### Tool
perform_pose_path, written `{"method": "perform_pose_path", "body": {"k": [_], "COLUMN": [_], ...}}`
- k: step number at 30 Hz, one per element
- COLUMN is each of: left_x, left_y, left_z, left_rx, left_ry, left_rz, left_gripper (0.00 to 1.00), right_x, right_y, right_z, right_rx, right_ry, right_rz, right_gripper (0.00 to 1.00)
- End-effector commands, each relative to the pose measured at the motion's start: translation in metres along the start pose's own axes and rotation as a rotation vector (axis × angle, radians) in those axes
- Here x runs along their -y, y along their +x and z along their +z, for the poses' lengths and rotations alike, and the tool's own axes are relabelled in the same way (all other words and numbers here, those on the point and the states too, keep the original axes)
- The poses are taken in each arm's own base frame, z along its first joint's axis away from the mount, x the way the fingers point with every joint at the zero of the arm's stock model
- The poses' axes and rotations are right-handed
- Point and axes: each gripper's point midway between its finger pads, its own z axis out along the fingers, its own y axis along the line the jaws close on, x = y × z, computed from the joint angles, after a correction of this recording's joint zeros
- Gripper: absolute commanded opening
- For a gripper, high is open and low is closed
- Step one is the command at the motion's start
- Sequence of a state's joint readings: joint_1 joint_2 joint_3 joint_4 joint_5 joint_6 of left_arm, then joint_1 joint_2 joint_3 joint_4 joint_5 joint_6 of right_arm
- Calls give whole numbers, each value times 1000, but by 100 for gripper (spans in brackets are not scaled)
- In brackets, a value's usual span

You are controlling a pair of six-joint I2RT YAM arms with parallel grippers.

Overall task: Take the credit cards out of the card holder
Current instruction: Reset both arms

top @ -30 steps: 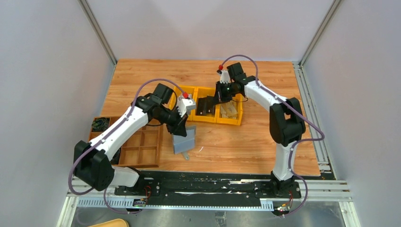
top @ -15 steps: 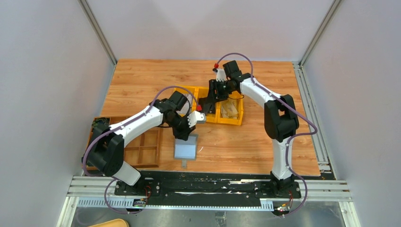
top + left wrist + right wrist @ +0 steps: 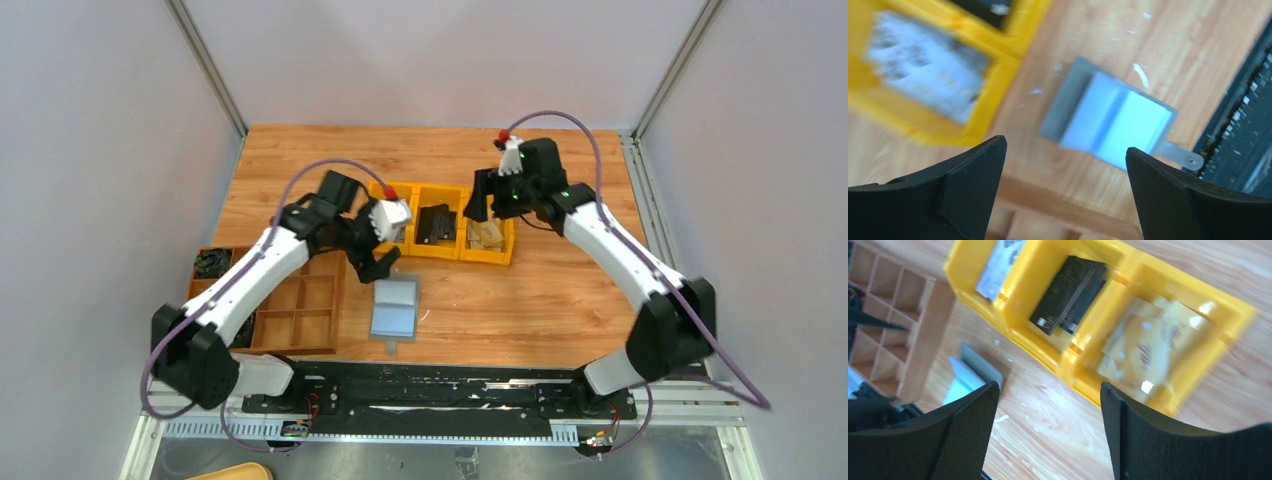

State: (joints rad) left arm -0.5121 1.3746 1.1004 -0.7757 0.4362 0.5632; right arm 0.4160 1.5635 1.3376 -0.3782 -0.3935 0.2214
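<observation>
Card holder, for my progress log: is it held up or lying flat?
Lying flat: the card holder rests on the table, with nothing gripping it.

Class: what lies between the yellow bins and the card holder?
Only bare wooden tabletop with a few small white flecks separates the yellow bins from the card holder, shown clearest in the left wrist view.

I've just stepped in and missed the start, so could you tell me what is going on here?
Neither arm holds anything. The left arm, jaws open, hovers near the grey-blue card holder lying on the table. The right arm, jaws open too, is at the yellow bins, whose right one holds tan cards.
</observation>
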Motion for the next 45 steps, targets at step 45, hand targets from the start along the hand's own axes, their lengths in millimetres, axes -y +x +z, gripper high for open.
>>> {"method": "perform_pose_path", "body": {"k": [45], "left_x": [-178], "left_y": [137], "left_z": [-72], "left_rx": [679], "left_ry": [-1137], "left_rz": [-525], "left_gripper": [100], "right_x": [257], "right_y": [127], "right_z": [-103], "right_rx": [525], "right_ry": [1025], "right_rz": [-99], "right_gripper": [99]}}
